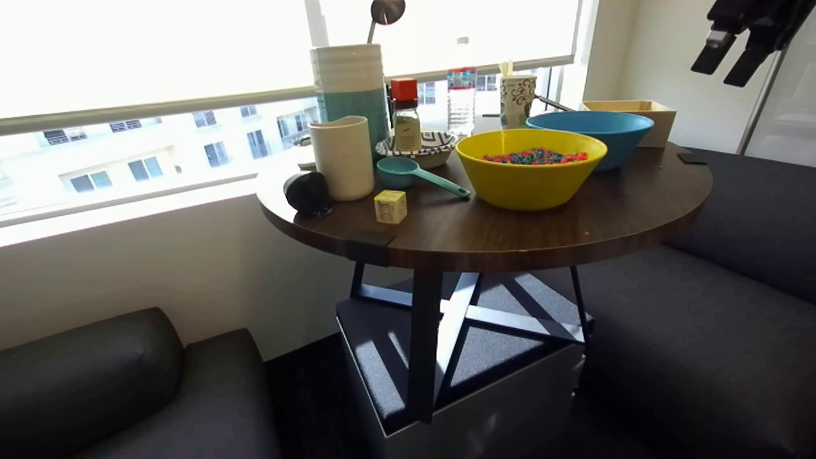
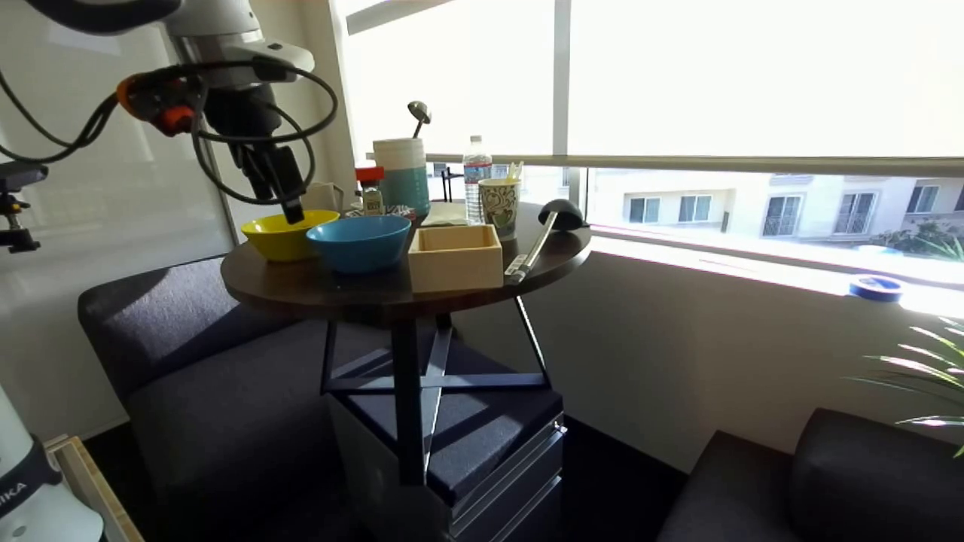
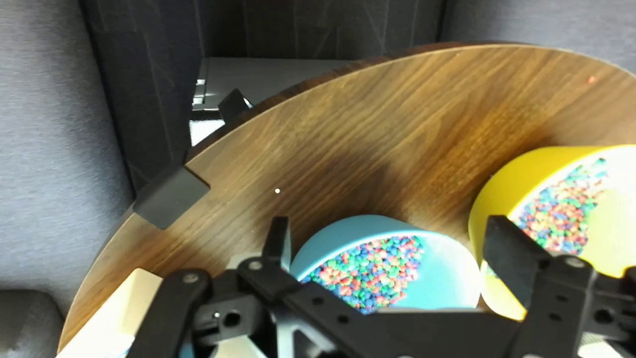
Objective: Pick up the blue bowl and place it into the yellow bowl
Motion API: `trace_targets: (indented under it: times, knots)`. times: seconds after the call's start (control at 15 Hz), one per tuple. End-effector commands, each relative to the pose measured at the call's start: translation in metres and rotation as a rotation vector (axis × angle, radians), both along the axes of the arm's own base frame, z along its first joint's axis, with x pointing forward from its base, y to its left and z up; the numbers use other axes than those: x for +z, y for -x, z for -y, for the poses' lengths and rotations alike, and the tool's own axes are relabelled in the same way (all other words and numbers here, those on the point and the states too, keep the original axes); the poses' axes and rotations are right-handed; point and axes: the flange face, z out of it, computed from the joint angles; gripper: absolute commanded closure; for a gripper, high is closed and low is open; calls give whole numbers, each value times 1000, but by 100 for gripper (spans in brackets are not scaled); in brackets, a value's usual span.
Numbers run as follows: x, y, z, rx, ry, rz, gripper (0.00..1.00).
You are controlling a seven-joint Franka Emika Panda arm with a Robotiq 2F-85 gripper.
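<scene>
The hand point(image 3: 390, 231) is spread wide, its fingers point(image 3: 512, 258) well apart, and hangs in the air higher than the bowls, touching neither. In the wrist view, the blue bowl point(image 3: 439, 278) shows between the fingers, with coloured pellets point(image 3: 370, 271) inside. It stands upright on the tabletop point(image 3: 343, 154), just beside the yellow bowl point(image 1: 529, 182); I cannot tell whether they touch.

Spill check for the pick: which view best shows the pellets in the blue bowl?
Wrist view: it looks into the blue bowl, showing multicolored pellets, though the pincer covers part of the bowl. Both exterior views show its outer side but none of those pellets.
</scene>
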Motion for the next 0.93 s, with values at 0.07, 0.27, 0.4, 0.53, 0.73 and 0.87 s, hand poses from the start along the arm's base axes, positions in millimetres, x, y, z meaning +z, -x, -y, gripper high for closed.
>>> trace_targets:
  times: [0.07, 0.27, 0.4, 0.53, 0.73, 0.87]
  knots:
    - [-12, -39, 10, -175, -184, -21, 0]
    - [-24, -61, 14, -303, -270, -49, 0]
    - [-33, -74, 18, -380, -295, -69, 0]
    - [-41, -81, 24, -450, -310, -89, 0]
    - [-48, -82, 34, -529, -311, -121, 0]
    - [-49, -81, 39, -570, -311, -133, 0]
